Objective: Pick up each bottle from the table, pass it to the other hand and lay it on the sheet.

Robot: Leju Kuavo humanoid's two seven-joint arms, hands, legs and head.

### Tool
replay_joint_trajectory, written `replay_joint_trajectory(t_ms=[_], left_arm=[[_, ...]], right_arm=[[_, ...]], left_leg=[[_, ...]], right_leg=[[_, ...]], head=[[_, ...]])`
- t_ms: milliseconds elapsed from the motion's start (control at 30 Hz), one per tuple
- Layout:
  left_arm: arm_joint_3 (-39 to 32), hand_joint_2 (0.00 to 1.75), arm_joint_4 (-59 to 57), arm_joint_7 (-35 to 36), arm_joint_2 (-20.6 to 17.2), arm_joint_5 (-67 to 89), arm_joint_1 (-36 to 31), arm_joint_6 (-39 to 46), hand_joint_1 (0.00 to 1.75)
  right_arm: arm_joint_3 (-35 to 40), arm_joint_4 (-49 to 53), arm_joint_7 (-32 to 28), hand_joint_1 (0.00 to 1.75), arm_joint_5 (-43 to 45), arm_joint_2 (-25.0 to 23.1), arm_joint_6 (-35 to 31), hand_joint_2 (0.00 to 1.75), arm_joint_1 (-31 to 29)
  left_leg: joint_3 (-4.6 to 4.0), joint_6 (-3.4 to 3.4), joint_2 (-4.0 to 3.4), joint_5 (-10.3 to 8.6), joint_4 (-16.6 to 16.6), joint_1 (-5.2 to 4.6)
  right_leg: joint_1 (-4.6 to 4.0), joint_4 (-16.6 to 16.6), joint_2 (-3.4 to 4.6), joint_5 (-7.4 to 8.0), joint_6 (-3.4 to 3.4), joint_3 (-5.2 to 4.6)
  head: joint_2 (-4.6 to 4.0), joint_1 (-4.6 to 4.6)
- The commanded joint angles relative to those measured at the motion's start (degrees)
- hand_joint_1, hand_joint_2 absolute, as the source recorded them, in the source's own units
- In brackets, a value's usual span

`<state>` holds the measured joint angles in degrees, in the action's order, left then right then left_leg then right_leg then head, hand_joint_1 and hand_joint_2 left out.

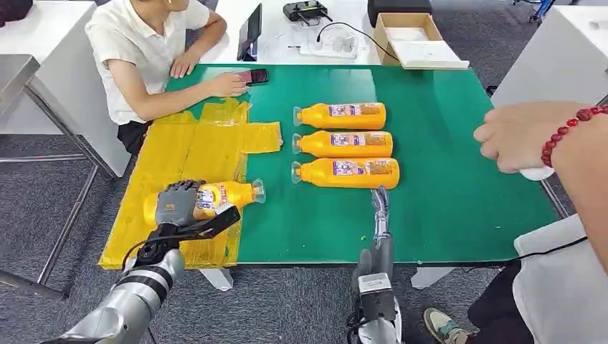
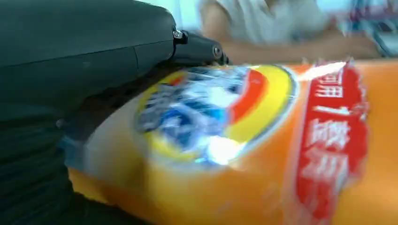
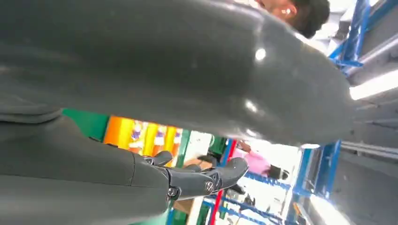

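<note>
My left hand (image 1: pixel 176 204) grips an orange bottle (image 1: pixel 222 196) lying over the yellow sheet (image 1: pixel 186 154) at the table's left, cap pointing right. Up close, the left wrist view has that bottle's label (image 2: pixel 225 112) against the dark fingers (image 2: pixel 197 49). Three more orange bottles lie in a column on the green table (image 1: pixel 444 193): far (image 1: pixel 343 115), middle (image 1: pixel 345 144), near (image 1: pixel 348 173). My right hand (image 1: pixel 380 208) stands edge-on just in front of the near bottle, fingers straight, holding nothing. Its fingers (image 3: pixel 202 180) are extended in the right wrist view.
A person in a white shirt (image 1: pixel 143 50) sits at the far left with a hand by a phone (image 1: pixel 254 76). Another person's hand (image 1: pixel 516 136) with a red bead bracelet reaches in over the right edge. A cardboard box (image 1: pixel 412 39) and cables lie beyond the table.
</note>
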<state>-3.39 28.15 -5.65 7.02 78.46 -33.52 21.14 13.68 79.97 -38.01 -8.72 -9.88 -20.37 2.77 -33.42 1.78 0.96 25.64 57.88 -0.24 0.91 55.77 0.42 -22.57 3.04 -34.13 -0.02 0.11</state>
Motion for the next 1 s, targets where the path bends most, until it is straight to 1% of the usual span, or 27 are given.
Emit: replay_joint_trajectory(t_ms=[33, 133, 167, 233, 267, 333, 367, 400, 433, 467, 500, 533, 567, 600, 633, 700, 733, 767, 800, 833, 867, 900, 933, 967, 1000], left_arm=[[11.6, 1.75, -0.3, -4.0, -2.0, -12.7, 2.3, -15.9, 0.0], [14.8, 1.75, 0.4, -3.7, -3.4, -13.7, 2.7, -17.2, 0.0], [15.8, 1.75, 0.4, -3.3, -3.9, -15.0, 2.6, -17.7, 0.0], [17.1, 1.75, 0.6, -4.3, -4.7, -16.6, 2.6, -18.3, 0.0], [17.0, 0.0, 1.0, -5.4, -4.9, -18.4, 3.0, -18.7, 0.0], [17.4, 0.0, 3.9, -8.1, -6.2, -23.4, 4.8, -20.9, 0.0], [17.4, 0.0, 7.2, -9.3, -7.6, -27.8, 7.3, -22.2, 0.0], [17.4, 0.0, 11.4, -10.3, -9.3, -31.5, 10.6, -23.2, 0.0], [17.8, 0.0, 16.1, -10.8, -11.4, -33.9, 14.4, -23.6, 0.0], [19.0, 0.0, 19.6, -10.3, -13.4, -35.8, 17.0, -23.9, 0.0], [19.3, 0.0, 20.2, -10.2, -13.7, -36.2, 17.5, -23.9, 0.0], [19.3, 0.0, 20.2, -10.2, -13.7, -36.2, 17.5, -23.9, 0.0], [19.6, 0.0, 20.4, -10.0, -13.7, -36.5, 17.4, -24.0, 0.0], [19.9, 0.0, 20.3, -9.7, -13.6, -36.7, 17.1, -24.1, 0.0], [20.1, 0.0, 21.0, -9.6, -13.9, -37.7, 17.6, -23.9, 0.0], [19.9, 0.0, 25.9, -10.9, -15.8, -40.9, 21.5, -24.3, 0.0], [19.7, 0.0, 27.4, -11.6, -16.2, -41.8, 22.6, -24.4, 0.0], [19.5, 0.0, 28.9, -12.5, -16.3, -43.2, 23.6, -25.0, 0.0], [19.6, 0.0, 30.2, -12.8, -16.4, -43.7, 24.1, -25.2, 0.0], [19.6, 0.0, 31.3, -13.2, -16.2, -44.0, 24.6, -24.9, 0.0], [19.5, 0.0, 32.6, -13.7, -15.6, -44.0, 25.1, -23.7, 0.0], [19.2, 0.0, 33.7, -14.0, -14.8, -44.0, 25.6, -22.6, 0.0], [18.8, 0.0, 35.1, -13.9, -13.7, -44.0, 26.2, -21.1, 0.0], [18.7, 0.0, 36.5, -14.6, -12.3, -43.0, 26.8, -17.9, 0.0], [18.0, 0.0, 37.8, -14.1, -10.9, -42.9, 27.4, -15.7, 0.0]], right_arm=[[-3.3, -8.2, -1.0, 0.0, -0.6, -0.4, 1.7, 0.0, -2.6], [-3.7, -8.5, -1.1, 0.0, -0.7, -0.4, 1.6, 0.0, -2.5], [-3.9, -8.8, -1.2, 0.0, -0.8, -0.5, 1.5, 0.0, -2.6], [-4.1, -9.3, -1.4, 0.0, -0.9, -0.6, 1.4, 0.0, -2.8], [-4.1, -9.5, -1.5, 0.0, -0.8, -0.7, 1.3, 0.0, -2.9], [-3.8, -10.0, -1.8, 0.0, -0.9, -0.8, 1.4, 0.0, -3.1], [-3.2, -10.3, -1.8, 0.0, -0.8, -0.9, 1.6, 0.0, -3.2], [-2.6, -10.6, -1.9, 0.0, -0.8, -1.1, 1.9, 0.0, -3.4], [-2.0, -10.9, -1.8, 0.0, -0.8, -1.4, 2.1, 0.0, -3.6], [-1.5, -11.0, -1.9, 0.0, -0.9, -1.6, 1.9, 0.0, -3.8], [-1.4, -11.1, -1.9, 0.0, -0.9, -1.6, 1.8, 0.0, -3.8], [-1.4, -11.1, -1.9, 0.0, -0.9, -1.6, 1.8, 0.0, -3.8], [-1.4, -11.0, -1.9, 0.0, -0.9, -1.5, 1.8, 0.0, -3.8], [-1.4, -10.9, -1.9, 0.0, -0.9, -1.4, 1.9, 0.0, -3.8], [-1.4, -10.8, -1.9, 0.0, -0.8, -1.5, 2.0, 0.0, -3.8], [-1.7, -9.7, -1.8, 0.0, -0.7, -1.6, 2.2, 0.0, -3.9], [-2.0, -9.2, -1.9, 0.0, -0.6, -1.5, 2.2, 0.0, -3.9], [-2.5, -8.4, -1.9, 0.0, -0.5, -1.3, 2.2, 0.0, -3.9], [-3.1, -7.8, -1.9, 0.0, -0.5, -1.1, 2.1, 0.0, -3.8], [-3.7, -7.3, -1.9, 0.0, -0.4, -1.0, 2.1, 0.0, -3.6], [-4.5, -6.7, -1.8, 0.0, -0.4, -0.9, 2.2, 0.0, -3.3], [-5.0, -6.2, -1.8, 0.0, -0.4, -0.9, 2.3, 0.0, -3.0], [-5.7, -5.9, -1.7, 0.0, -0.4, -1.0, 2.3, 0.0, -2.6], [-6.4, -5.6, -1.6, 0.0, -0.5, -1.0, 2.2, 0.0, -2.2], [-6.8, -5.1, -1.5, 0.0, -0.7, -1.1, 2.0, 0.0, -1.7]], left_leg=[[0.37, -0.11, -0.09, -0.03, -0.2, 0.02], [0.54, -0.08, 0.03, -0.04, -0.2, 0.0], [0.62, -0.04, 0.17, -0.03, -0.1, -0.06], [0.59, -0.1, 0.03, -0.1, -0.2, 0.0], [0.62, -0.04, 0.16, -0.08, -0.1, -0.04], [0.51, -0.19, -0.17, -0.12, -0.2, 0.04], [0.58, -0.2, -0.2, -0.11, -0.3, 0.04], [0.81, -0.04, 0.04, -0.04, -0.2, -0.05], [0.84, -0.08, -0.12, -0.04, -0.2, -0.04], [1.04, -0.03, -0.14, 0.0, -0.2, -0.09], [1.08, -0.12, -0.6, 0.02, -0.4, -0.07], [1.06, -0.07, -0.29, 0.06, -0.2, -0.06], [0.96, -0.11, -0.38, 0.05, -0.3, -0.05], [1.02, -0.11, -0.27, 0.08, -0.2, -0.04], [1.04, -0.15, -0.35, 0.06, -0.2, -0.01], [1.04, -0.14, -0.31, 0.07, -0.2, -0.03], [1.03, -0.2, -0.52, 0.07, -0.2, 0.0], [1.01, -0.19, -0.43, 0.13, -0.2, -0.05], [0.99, -0.23, -0.6, 0.15, -0.2, -0.02], [0.99, -0.26, -0.41, 0.2, -0.2, -0.03], [0.99, -0.31, -0.47, 0.2, -0.2, -0.03], [0.96, -0.29, -0.24, 0.18, -0.2, -0.03], [0.95, -0.31, -0.25, 0.16, -0.2, 0.0], [1.02, -0.23, -0.03, 0.17, -0.1, -0.05], [0.93, -0.27, -0.04, 0.16, -0.1, -0.01]], right_leg=[[-0.03, -0.2, -0.04, 0.02, -0.08, 0.39], [0.01, -0.1, -0.12, 0.0, -0.07, 0.56], [0.06, -0.1, -0.26, -0.05, -0.03, 0.68], [-0.01, -0.2, -0.15, 0.05, -0.12, 0.63], [0.03, -0.1, -0.21, 0.0, -0.07, 0.7], [-0.06, -0.2, 0.0, 0.13, -0.24, 0.5], [-0.06, -0.2, 0.02, 0.12, -0.25, 0.54], [0.04, -0.2, -0.09, -0.01, -0.07, 0.86], [0.03, -0.2, 0.04, 0.02, -0.11, 0.85], [0.08, -0.2, 0.1, -0.02, -0.05, 1.01], [0.06, -0.3, 0.51, 0.09, -0.16, 0.95], [0.05, -0.1, 0.24, -0.04, -0.12, 1.05], [0.04, -0.1, 0.28, -0.03, -0.18, 0.97], [0.04, -0.1, 0.08, -0.13, -0.2, 1.03], [0.01, -0.1, 0.11, -0.09, -0.23, 0.96], [0.02, -0.1, 0.08, -0.12, -0.22, 0.96], [-0.01, -0.1, 0.25, -0.06, -0.28, 0.87], [0.04, -0.1, 0.19, -0.1, -0.21, 0.94], [0.02, -0.1, 0.32, -0.07, -0.26, 0.86], [0.03, 0.0, 0.17, -0.13, -0.25, 0.91], [0.02, 0.0, 0.23, -0.12, -0.29, 0.84], [0.02, 0.0, 0.03, -0.16, -0.25, 0.89], [-0.01, -0.1, 0.0, -0.13, -0.29, 0.79], [0.04, 0.0, -0.19, -0.22, -0.21, 0.91], [0.0, 0.0, -0.22, -0.21, -0.25, 0.85]], head=[[0.02, -0.02], [0.02, 0.0], [0.02, 0.0], [0.02, 0.0], [0.0, 0.0], [0.02, 0.0], [0.02, 0.0], [0.0, 0.02], [0.02, 0.0], [0.02, 0.0], [0.0, 0.0], [0.0, 0.0], [0.02, 0.0], [0.02, 0.0], [0.02, 0.02], [0.02, 0.02], [0.02, 0.02], [0.02, 0.02], [0.02, 0.02], [0.02, 0.0], [0.02, 0.0], [0.02, 0.0], [0.02, 0.02], [0.0, 0.02], [0.0, 0.0]])
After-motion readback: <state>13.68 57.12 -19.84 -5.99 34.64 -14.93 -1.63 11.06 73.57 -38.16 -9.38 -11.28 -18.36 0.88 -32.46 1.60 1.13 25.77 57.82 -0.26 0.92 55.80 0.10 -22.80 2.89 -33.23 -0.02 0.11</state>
